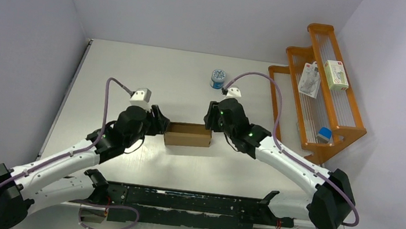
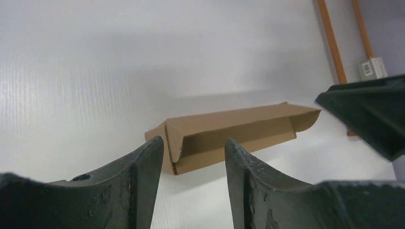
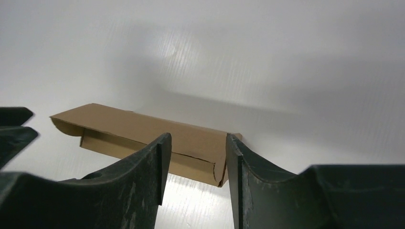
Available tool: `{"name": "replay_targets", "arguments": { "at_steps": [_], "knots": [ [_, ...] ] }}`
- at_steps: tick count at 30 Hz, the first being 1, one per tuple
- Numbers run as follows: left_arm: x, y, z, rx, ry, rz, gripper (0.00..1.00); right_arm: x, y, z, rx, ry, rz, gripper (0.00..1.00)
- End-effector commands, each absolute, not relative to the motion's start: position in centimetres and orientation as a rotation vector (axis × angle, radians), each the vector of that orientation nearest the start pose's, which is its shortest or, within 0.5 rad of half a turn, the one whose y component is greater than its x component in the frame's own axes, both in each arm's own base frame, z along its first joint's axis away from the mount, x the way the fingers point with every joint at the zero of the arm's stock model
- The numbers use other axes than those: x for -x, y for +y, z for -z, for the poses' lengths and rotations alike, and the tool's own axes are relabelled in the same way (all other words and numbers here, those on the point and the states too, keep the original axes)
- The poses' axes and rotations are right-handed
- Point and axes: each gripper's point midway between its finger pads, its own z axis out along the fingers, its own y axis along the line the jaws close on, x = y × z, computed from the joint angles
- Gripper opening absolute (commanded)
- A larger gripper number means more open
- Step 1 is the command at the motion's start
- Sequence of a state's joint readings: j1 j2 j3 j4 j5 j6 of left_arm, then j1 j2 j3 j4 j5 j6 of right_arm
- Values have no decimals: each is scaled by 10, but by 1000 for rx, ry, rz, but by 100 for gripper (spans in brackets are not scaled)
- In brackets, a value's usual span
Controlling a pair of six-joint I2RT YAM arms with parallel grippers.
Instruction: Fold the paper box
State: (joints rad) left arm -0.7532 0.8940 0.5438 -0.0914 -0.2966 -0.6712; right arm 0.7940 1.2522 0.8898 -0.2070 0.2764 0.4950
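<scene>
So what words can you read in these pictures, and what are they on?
No text here can be read.
Upright white package on the orange rack: has print, too small to read.
Flat white package beside it: print too small to read.
Blue-and-white tin: markings too blurred to read.
Paper box: plain brown, no print showing.
</scene>
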Motion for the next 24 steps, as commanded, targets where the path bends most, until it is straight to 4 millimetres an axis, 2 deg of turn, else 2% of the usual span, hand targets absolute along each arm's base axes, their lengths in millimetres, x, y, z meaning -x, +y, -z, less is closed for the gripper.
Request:
{"name": "replay_targets", "arguments": {
  "at_steps": [1, 7, 12, 18, 24],
  "knots": [
    [-261, -191, -174, 177, 2010, 555, 55, -290, 250, -160, 136, 2158, -460, 48],
    [-269, -200, -167, 174, 2039, 541, 54, -285, 249, -143, 140, 2186, -457, 39],
    [-267, -204, -150, 159, 2095, 532, 50, -275, 248, -126, 164, 2213, -480, 34],
    [-255, -212, -135, 154, 2140, 609, 34, -269, 244, -115, 169, 2213, -483, 32],
    [-241, -211, -109, 166, 2217, 625, 29, -265, 243, -111, 167, 2194, -494, 32]
  ]
}}
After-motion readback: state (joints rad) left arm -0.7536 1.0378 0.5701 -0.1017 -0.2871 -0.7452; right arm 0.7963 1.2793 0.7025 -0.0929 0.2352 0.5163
